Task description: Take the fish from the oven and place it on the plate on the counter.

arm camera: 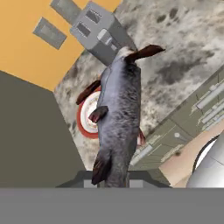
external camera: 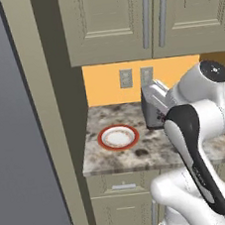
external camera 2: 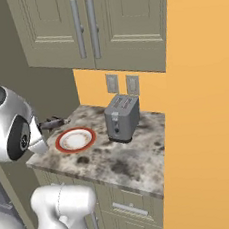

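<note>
left base: plate (external camera: 118, 136) sits on counter (external camera: 115, 161), toaster (external camera: 153, 110) beside it | right base: fish (external camera 2: 54, 123) in the air just beside plate's rim | hand: gripper (arm camera: 111, 181) fingers look clamped on fish, tips mostly hidden, plate underneath

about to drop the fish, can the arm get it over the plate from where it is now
Probably yes. The fish hangs in the fingers high up in front of the counter, the plate lies bare beneath it, and the toaster stands off to the side.
</note>
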Available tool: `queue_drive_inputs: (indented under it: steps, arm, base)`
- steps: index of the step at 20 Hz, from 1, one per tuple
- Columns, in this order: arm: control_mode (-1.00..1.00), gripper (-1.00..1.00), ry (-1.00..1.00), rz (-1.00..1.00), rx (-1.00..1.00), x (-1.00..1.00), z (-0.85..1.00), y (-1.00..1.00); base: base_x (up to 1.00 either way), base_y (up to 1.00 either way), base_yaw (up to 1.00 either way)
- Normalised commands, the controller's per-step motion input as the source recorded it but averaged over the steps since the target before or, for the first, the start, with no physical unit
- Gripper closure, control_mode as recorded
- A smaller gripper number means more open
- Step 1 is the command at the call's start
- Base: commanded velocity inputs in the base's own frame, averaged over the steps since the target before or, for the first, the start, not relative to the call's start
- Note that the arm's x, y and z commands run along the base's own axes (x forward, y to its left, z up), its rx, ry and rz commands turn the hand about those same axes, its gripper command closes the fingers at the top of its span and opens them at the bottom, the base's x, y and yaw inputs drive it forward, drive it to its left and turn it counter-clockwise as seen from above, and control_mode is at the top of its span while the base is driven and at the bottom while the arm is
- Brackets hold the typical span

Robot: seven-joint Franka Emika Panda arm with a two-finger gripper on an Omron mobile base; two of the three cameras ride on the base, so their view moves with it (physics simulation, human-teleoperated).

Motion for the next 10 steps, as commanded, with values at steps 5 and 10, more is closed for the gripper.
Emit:
queue_drive_inputs:
  steps: [5, 10]
  arm:
    - [-1.00, 1.00, 0.09, 0.21, 0.00, 0.51, -0.78, 0.05]
    - [-1.00, 1.00, 0.18, 0.18, 0.00, 0.67, -0.84, 0.20]
  base:
    - [0.00, 0.00, 0.00]
    - [0.00, 0.00, 0.00]
